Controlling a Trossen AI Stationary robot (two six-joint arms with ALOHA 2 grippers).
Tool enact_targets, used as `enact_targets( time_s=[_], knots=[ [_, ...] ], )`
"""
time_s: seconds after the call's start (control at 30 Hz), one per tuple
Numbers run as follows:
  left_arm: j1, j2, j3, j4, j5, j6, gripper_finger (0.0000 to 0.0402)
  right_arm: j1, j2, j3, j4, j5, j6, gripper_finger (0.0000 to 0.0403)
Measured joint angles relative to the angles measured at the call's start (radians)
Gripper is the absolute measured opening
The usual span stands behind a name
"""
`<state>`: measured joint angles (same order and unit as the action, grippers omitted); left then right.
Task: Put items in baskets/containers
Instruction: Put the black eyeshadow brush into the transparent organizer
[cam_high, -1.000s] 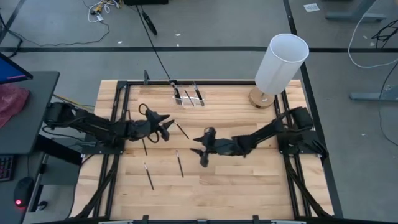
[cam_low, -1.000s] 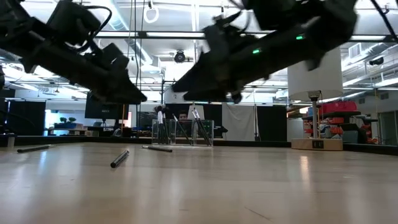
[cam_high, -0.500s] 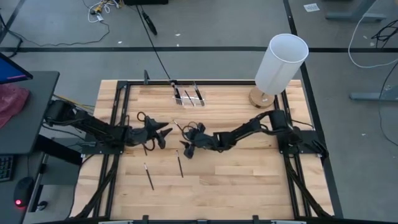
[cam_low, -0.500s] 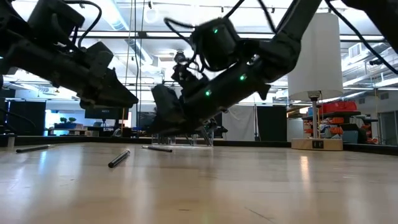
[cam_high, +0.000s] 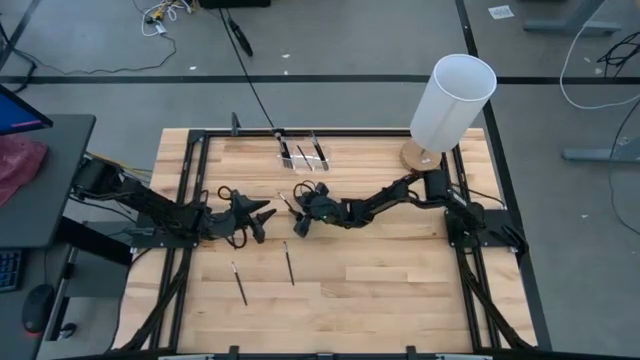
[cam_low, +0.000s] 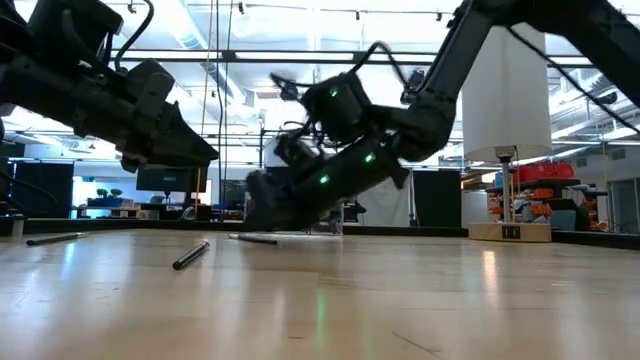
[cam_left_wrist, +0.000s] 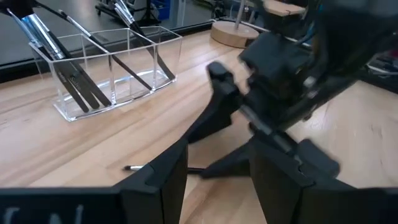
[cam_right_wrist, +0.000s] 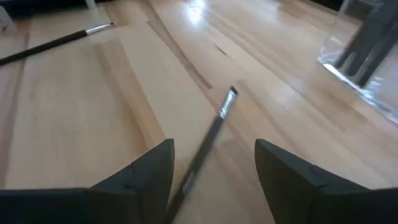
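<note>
My right gripper (cam_right_wrist: 214, 168) stands open and low over the table's middle (cam_high: 298, 222). A slim dark brush (cam_right_wrist: 214, 127) lies flat on the wood between its two fingers; I cannot tell whether they touch it. Just to its left my left gripper (cam_high: 260, 220) hovers open with nothing between its fingers (cam_left_wrist: 217, 180). The clear organiser (cam_high: 300, 153) stands at the far edge with several brushes leaning in its compartments (cam_left_wrist: 81, 87). Two more brushes (cam_high: 239, 282) (cam_high: 288, 263) lie flat nearer the front edge.
A tall white cylinder (cam_high: 452, 103) on a round wooden base stands at the far right. A black metal frame (cam_high: 190, 190) runs along the table's sides. Another loose brush (cam_right_wrist: 56, 40) lies by my left gripper. Bare wood lies toward the near edge.
My right gripper has swung toward the table's left and far edges and come down, so that its open fingers now stand on either side of a brush lying on the table. My left gripper has shifted a little toward the near edge, still open.
</note>
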<state>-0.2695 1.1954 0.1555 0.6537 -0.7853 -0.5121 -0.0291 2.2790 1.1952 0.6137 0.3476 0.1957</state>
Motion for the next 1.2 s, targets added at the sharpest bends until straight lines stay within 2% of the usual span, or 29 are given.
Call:
enact_targets(
  time_s=[0.13, 0.27, 0.47, 0.6, 0.67, 0.83, 1.03, 1.2],
  knots=[
    [0.000, 0.000, 0.000, 0.005, 0.000, -0.003, 0.0172, -0.012, 0.055, 0.054, -0.013, -0.025, -0.022, 0.0213],
    [0.000, 0.000, 0.000, 0.009, -0.001, -0.003, 0.0172, -0.019, 0.085, 0.093, -0.066, -0.034, -0.027, 0.0179],
    [0.000, 0.000, 0.000, 0.018, -0.004, -0.002, 0.0172, -0.040, 0.092, 0.091, -0.133, -0.078, -0.059, 0.0093],
    [-0.002, 0.000, 0.000, 0.020, -0.004, -0.002, 0.0172, -0.055, 0.089, 0.080, -0.145, -0.168, -0.117, 0.0031],
    [-0.004, 0.000, 0.000, 0.021, -0.003, -0.002, 0.0172, -0.055, 0.087, 0.064, -0.119, -0.203, -0.148, 0.0013],
    [-0.021, 0.000, 0.000, 0.022, -0.004, 0.000, 0.0172, -0.022, 0.082, 0.013, -0.048, -0.189, -0.141, 0.0011],
    [-0.047, 0.000, 0.000, 0.024, -0.004, 0.005, 0.0172, 0.051, 0.029, -0.158, 0.120, -0.175, -0.010, 0.0008],
    [-0.073, 0.000, 0.000, 0.029, -0.004, 0.024, 0.0172, 0.104, -0.066, -0.292, 0.119, -0.142, 0.083, 0.0006]
  ],
)
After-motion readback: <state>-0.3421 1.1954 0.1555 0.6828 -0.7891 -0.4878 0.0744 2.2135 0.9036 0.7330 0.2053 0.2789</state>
